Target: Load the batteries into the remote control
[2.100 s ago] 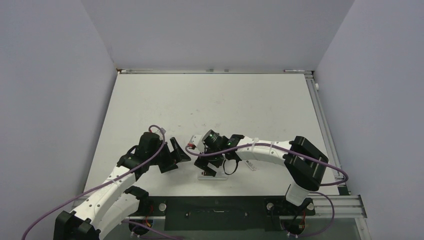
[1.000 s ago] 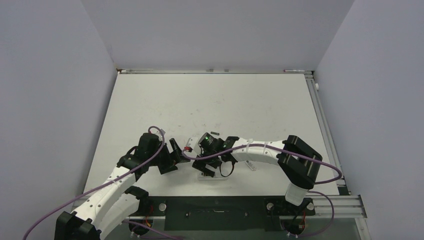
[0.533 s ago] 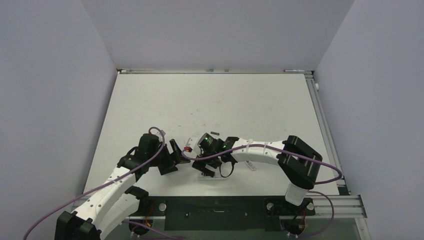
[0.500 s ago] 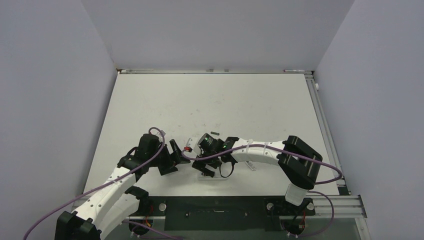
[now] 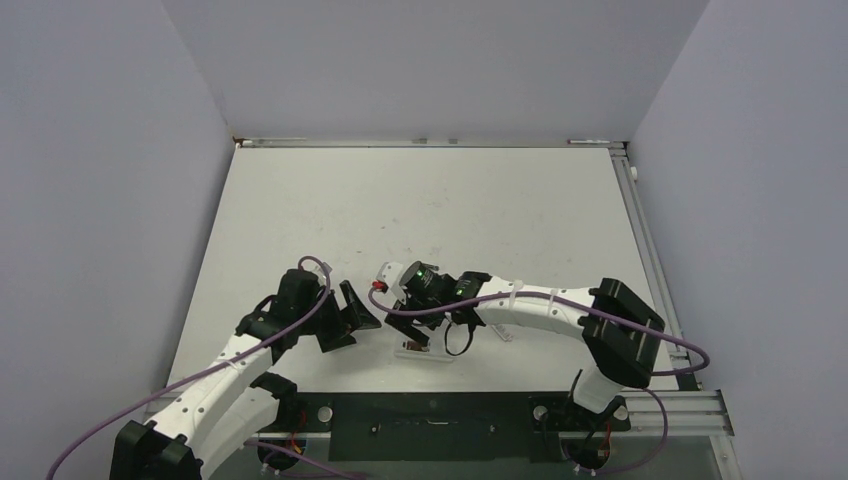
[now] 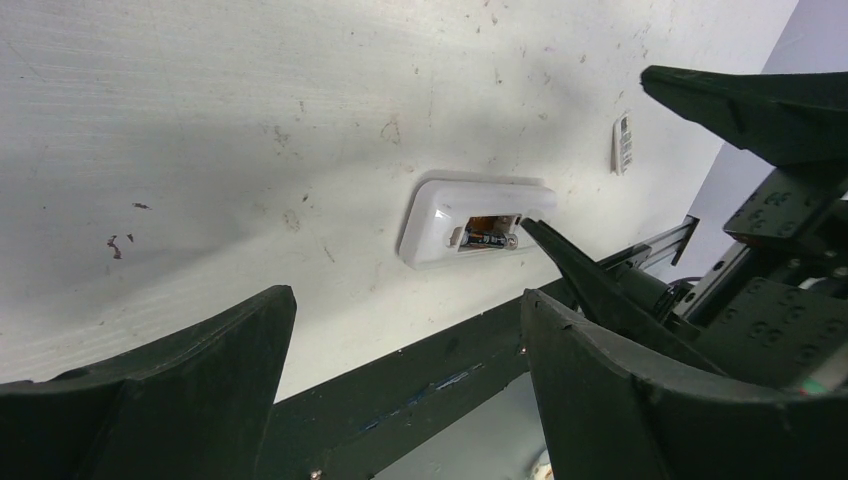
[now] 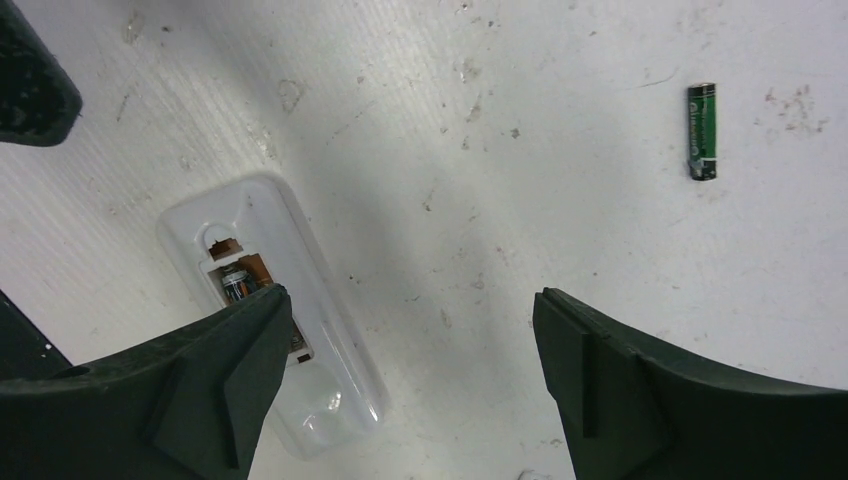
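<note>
The right arm has just eased back: its elbow has swung out toward the right edge of the table and its wrist has drifted a touch toward the far edge, while the left arm has barely stirred. Through that move the right gripper has kept its claw spread about as wide as it goes, with nothing between the fingers. The remote control lies face down close to the near edge, about midway along it, with the brownish recess in its back uncovered. A loaded battery lies in that recess, and the tip of one right finger sits right at the recess's end; whether it touches the cell I cannot tell. The left gripper hovers just to the left of the remote, its claw likewise wide and empty. The loose battery, black and green, lies on bare table well apart from the remote and farther from the near edge; from overhead I cannot pick it out behind the right wrist. A small white ribbed piece, probably the battery door, lies to the remote's right. To my eye the pull-back means the first cell is in, or nearly so, and the arm is done pushing on it. The job stands about half done: the second cell has to be fetched, lined up with the empty slot beside the first and pressed home.
</note>
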Robot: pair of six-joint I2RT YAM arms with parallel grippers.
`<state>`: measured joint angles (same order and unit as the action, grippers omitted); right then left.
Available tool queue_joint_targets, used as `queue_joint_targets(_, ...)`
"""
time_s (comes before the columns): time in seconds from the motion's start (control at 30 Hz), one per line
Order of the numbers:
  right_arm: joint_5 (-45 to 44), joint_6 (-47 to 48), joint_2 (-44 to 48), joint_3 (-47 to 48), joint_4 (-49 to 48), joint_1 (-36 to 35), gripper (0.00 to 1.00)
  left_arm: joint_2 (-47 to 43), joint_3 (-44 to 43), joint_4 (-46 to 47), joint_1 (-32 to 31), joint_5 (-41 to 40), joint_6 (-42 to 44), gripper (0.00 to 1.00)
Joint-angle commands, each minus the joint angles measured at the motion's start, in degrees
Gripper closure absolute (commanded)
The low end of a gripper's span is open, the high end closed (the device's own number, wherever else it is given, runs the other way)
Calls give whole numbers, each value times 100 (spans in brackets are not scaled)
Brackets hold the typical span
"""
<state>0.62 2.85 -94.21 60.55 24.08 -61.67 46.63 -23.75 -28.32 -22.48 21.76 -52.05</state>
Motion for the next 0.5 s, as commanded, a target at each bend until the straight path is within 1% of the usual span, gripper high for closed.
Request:
queue_joint_targets(0.0,-338,-268,459,128,27,-47,10,36,26,354,33,187,19,20)
queue_joint_targets(0.23,-415,-928,1058,53,86,-47,10,197,78,643,13,415,3,21)
queue_joint_targets(0.33,-885,-1571,1450,-141,-95,-49,9,304,113,802,0,526,-7,22)
queue_joint_targets(0.47,-1544,-2602,2142,-482,-324,-40,2,500,125,1064,-78,659,-20,23)
